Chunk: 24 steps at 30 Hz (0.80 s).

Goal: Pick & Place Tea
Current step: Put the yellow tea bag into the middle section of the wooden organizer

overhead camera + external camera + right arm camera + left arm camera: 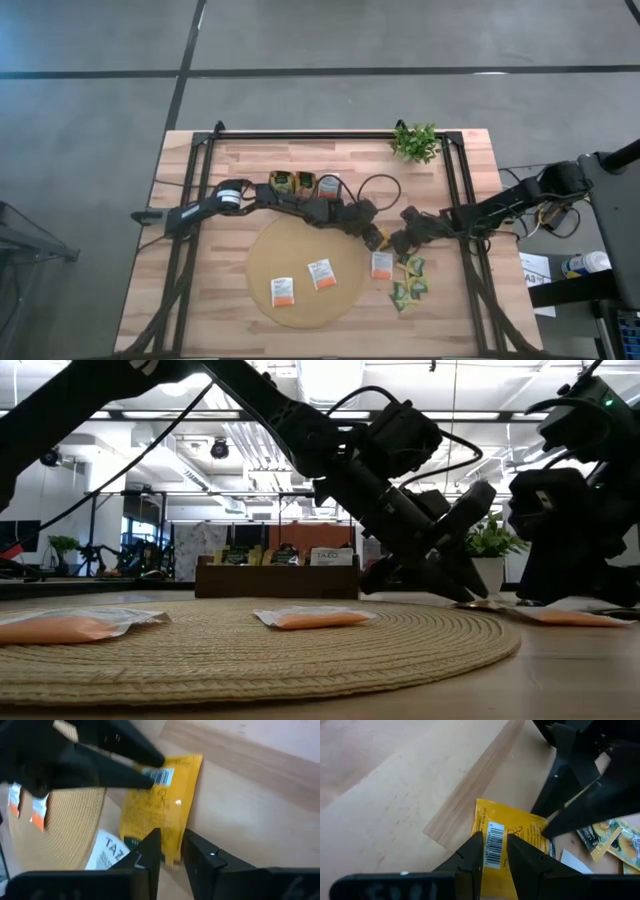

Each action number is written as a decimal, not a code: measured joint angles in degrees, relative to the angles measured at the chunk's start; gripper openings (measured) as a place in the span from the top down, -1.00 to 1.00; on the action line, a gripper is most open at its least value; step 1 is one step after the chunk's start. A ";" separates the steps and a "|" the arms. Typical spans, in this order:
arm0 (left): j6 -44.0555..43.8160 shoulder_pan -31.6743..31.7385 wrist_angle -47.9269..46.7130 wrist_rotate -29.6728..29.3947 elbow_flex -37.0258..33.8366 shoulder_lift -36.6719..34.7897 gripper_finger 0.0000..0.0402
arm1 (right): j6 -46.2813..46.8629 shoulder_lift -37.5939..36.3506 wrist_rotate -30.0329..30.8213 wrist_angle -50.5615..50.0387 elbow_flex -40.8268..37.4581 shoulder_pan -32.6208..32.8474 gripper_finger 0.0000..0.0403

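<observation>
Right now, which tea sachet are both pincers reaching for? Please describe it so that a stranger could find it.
Start at the round tan mat and go to its right edge, where the two arms meet. There the left pincer and the right pincer are each still open at one end of a yellow sachet. Unlike the orange-and-white sachets on the mat, it is plain yellow with a barcode.

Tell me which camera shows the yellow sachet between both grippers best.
Right wrist view: the yellow sachet shows nearly whole, with the left gripper and right gripper still open at opposite ends. Left wrist view shows part of it; the high view shows only a small patch, and the low view hides it.
</observation>
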 joint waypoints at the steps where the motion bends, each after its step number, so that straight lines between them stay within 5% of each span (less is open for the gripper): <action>1: 0.00 -0.13 0.00 -0.02 0.00 0.00 0.57 | -0.40 0.02 0.01 0.29 -0.02 -0.37 0.63; 24: 0.15 -0.51 3.57 0.19 0.81 0.02 0.57 | -5.34 -0.15 0.37 3.84 -0.07 -1.31 0.96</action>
